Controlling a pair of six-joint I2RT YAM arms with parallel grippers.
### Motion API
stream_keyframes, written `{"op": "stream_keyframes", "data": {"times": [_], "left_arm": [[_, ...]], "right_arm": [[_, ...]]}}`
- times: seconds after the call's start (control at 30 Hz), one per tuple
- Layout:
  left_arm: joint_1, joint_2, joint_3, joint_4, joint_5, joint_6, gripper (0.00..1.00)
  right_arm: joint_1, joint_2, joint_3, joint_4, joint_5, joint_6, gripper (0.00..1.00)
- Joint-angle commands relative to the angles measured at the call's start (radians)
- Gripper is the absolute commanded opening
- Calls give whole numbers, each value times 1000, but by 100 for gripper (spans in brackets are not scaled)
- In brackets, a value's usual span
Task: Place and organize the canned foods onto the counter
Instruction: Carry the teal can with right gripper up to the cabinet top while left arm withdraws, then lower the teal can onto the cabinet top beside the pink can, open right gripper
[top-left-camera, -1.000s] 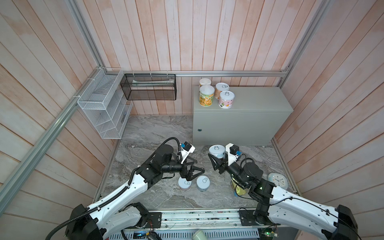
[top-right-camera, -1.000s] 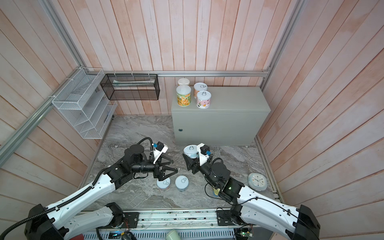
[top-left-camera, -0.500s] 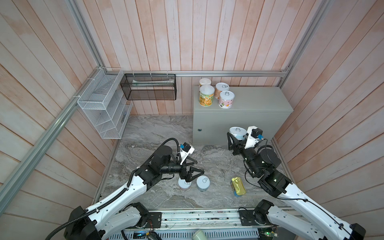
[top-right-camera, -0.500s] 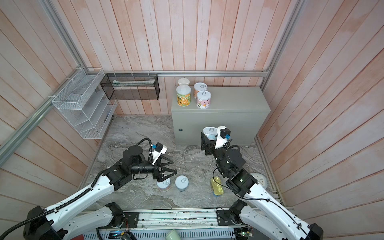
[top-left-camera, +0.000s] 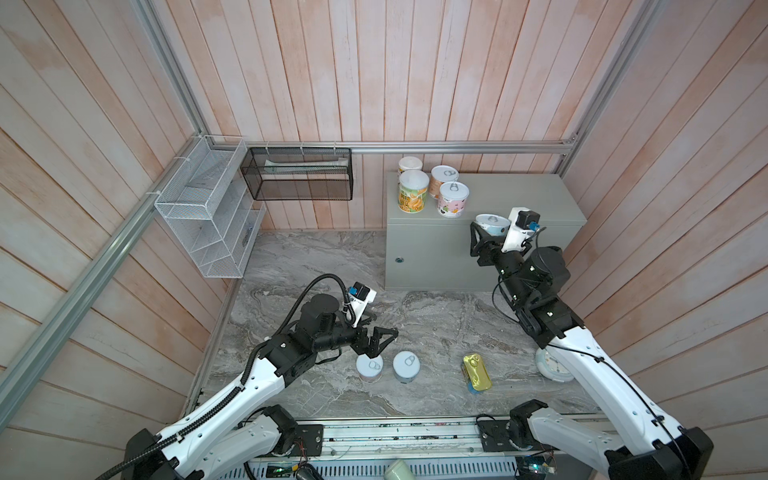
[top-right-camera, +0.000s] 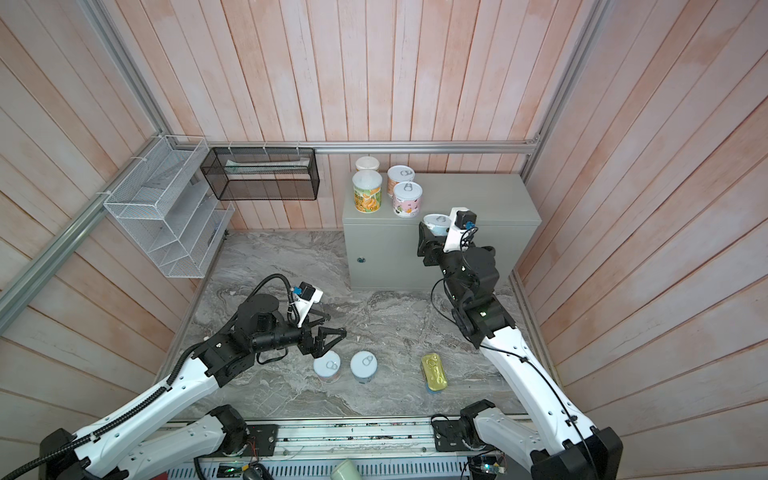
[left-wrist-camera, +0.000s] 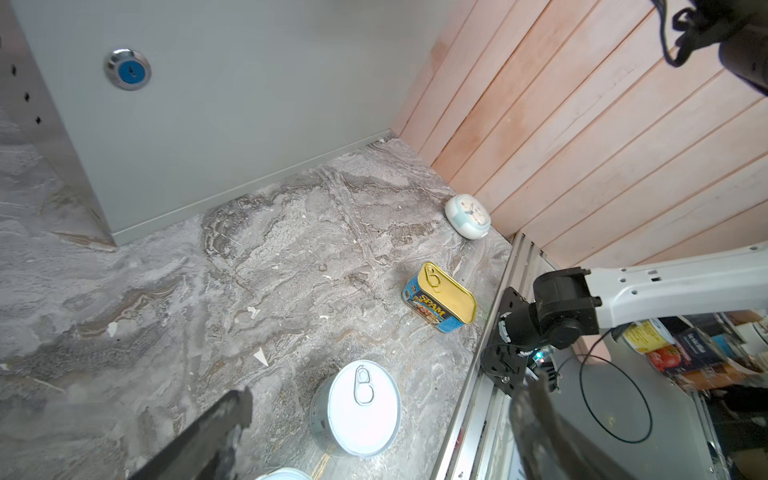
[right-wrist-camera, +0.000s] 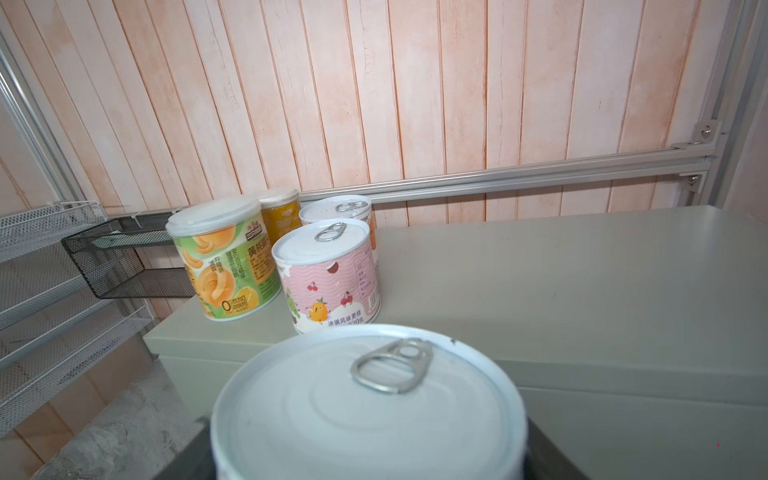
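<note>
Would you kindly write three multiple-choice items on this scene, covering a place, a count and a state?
1. The gold tin lies: A on the counter; B on the marble surface; C in the right gripper.
2. Cans standing free on the counter: A two; B four; C six.
3. The right gripper is: A open and empty; B shut on the gold tin; C shut on a pull-tab can.
Key: 1 B, the tin rests on the marble; 2 B, four stand clustered there; 3 C, its fingers clasp the can by the counter's front edge.
</note>
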Motion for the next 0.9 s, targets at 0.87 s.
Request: {"op": "stream_keyframes", "data": {"times": [0.87], "left_arm": [[9,-135,-25,-115,-232,-135,100]], "right_arm": [[-241,527,596,63,-223,-26,64]]}}
